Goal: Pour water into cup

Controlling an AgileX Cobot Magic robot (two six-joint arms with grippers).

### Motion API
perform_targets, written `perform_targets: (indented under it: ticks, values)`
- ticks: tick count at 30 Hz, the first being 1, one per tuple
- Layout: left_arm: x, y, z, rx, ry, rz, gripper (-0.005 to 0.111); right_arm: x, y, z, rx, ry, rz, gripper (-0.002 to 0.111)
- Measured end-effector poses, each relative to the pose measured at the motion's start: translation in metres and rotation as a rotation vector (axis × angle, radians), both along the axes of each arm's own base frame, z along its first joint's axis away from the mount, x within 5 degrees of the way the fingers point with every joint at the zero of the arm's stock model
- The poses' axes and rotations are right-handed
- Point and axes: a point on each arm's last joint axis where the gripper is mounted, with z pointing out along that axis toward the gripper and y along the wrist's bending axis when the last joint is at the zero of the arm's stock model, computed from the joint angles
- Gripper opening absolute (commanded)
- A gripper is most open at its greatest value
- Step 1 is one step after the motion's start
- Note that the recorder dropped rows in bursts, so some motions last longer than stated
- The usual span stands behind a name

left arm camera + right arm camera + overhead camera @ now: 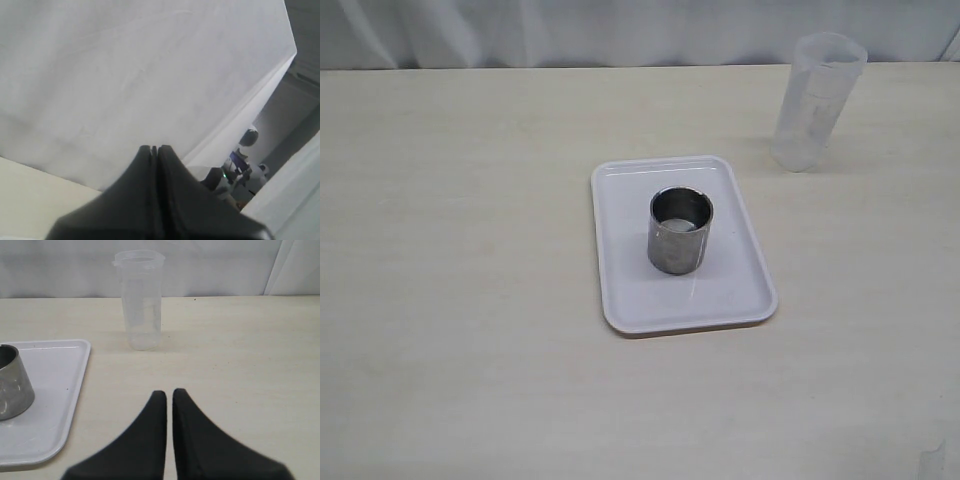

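- Cup [680, 230] of brushed steel stands upright mid-table on the white tray [625, 210], probably so that spills are caught.
- Its mouth faces up, ready for pouring. A pale patch inside may be water or a reflection; I cannot tell which.
- Translucent tumbler [815, 100] stands upright at the far right, off the tray, and is likely the source.
- Right gripper [169, 395], pressed together and empty, points at the tumbler from the near side.
- Left gripper [154, 150], also pressed together and empty, points at a white backdrop [125, 75].

Short brushed-steel cup [680, 232], upright on white tray [725, 290]
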Motion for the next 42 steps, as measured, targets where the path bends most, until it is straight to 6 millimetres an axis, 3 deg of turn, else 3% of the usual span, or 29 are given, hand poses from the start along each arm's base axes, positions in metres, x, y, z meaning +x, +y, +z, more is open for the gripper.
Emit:
perform_targets:
  ticks: [12,30,42]
  values:
    - [-0.003,0.016,-0.005,-0.053,-0.002,0.154,0.0,0.0,0.0,0.0,0.0,0.0,0.0,0.004]
    - [-0.015,0.033,-0.071,-0.16,0.09,0.326,0.0,0.0,0.0,0.0,0.0,0.0,0.0,0.004]
    - [-0.023,0.035,-0.108,-0.162,0.1,0.339,0.0,0.0,0.0,0.0,0.0,0.0,0.0,0.004]
